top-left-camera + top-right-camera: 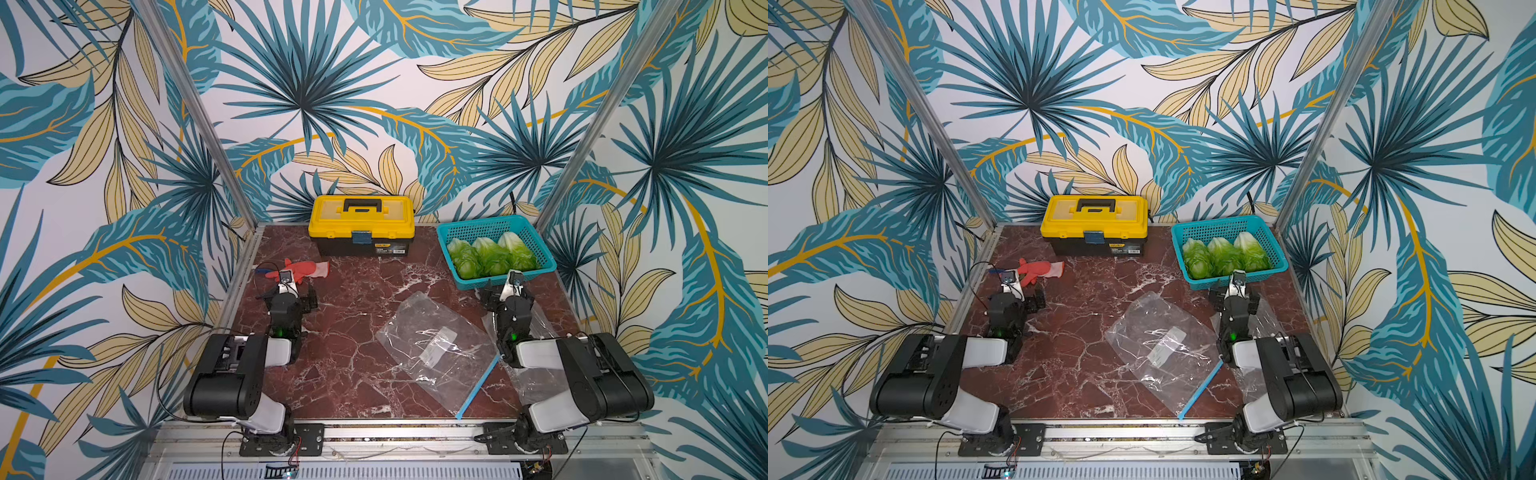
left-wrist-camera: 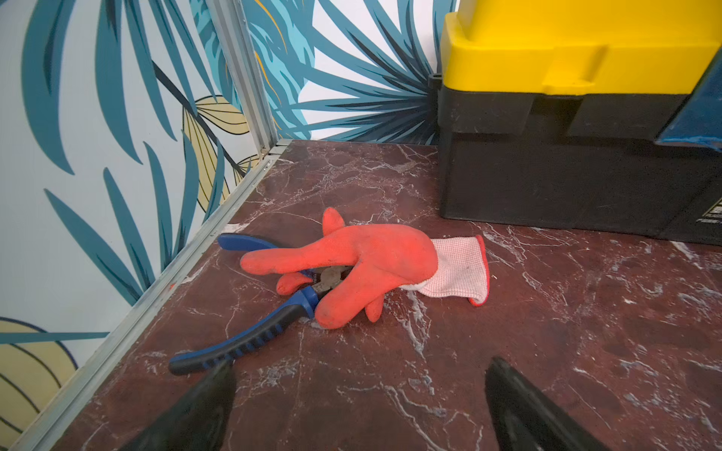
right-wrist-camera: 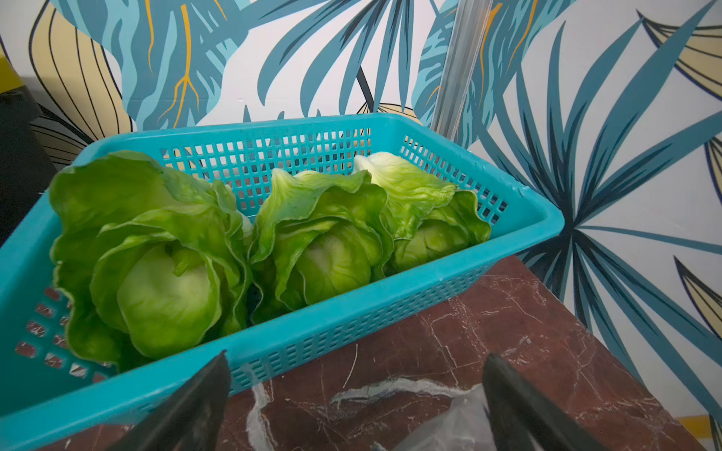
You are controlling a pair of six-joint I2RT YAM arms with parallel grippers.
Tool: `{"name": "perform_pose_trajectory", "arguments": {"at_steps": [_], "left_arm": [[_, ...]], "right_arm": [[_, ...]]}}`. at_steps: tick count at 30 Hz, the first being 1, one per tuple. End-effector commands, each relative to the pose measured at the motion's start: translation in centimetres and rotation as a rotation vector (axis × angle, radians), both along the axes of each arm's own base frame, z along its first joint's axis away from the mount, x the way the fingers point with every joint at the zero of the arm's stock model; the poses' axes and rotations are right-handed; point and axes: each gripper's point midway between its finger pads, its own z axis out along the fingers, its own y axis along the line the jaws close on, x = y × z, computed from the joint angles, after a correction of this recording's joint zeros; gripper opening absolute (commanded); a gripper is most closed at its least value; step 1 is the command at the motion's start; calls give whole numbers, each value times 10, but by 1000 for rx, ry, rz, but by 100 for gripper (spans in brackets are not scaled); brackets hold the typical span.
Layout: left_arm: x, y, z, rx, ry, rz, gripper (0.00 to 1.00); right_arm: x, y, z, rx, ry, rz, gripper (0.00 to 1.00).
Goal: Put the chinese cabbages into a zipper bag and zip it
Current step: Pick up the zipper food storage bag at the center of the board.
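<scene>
Three chinese cabbages (image 3: 156, 265) (image 3: 324, 250) (image 3: 426, 218) lie side by side in a teal basket (image 1: 478, 283) at the back right; they show in both top views (image 1: 492, 255) (image 1: 1225, 255). A clear zipper bag (image 1: 436, 349) (image 1: 1158, 349) lies flat on the marble table, its blue zip strip (image 1: 478, 388) towards the front. My right gripper (image 3: 357, 357) (image 1: 515, 286) stands open just in front of the basket's near wall, holding nothing. My left gripper (image 2: 361, 363) (image 1: 291, 286) stands open over bare table on the left side.
A yellow and black toolbox (image 1: 361, 224) stands at the back centre. A red glove (image 2: 371, 265) lies over blue-handled pliers (image 2: 242, 343) ahead of my left gripper. More clear plastic (image 1: 536, 374) lies under my right arm. Metal posts (image 1: 195, 112) stand at the back corners.
</scene>
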Motion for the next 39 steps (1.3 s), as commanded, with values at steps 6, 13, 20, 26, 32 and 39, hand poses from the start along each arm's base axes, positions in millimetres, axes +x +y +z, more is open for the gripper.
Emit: {"name": "perform_pose_trajectory", "arguments": {"at_steps": [6,13,20,26,32,39], "left_arm": [[7,-5,7,8,-20,-30,99],[7,-5,7,9,-21,-30,99],[7,-5,7,8,-21,-32,99],[8,-5,7,-2,-22,-40,99],[3,-18,33,70,-67,-60,99],[-25,-8,57,52,14,165,99]], "right_arm": [[-3,-3,-9,-10,28,-12,99],[-3,-3,-9,-9,29,-12,99],[-3,-2,-9,-9,30,-11,99],[0,-4,-11,0,45,-10,99],[-21,-5,26,-28,-14,-40,99],[-72,-16,78,158,124,-221,99]]}}
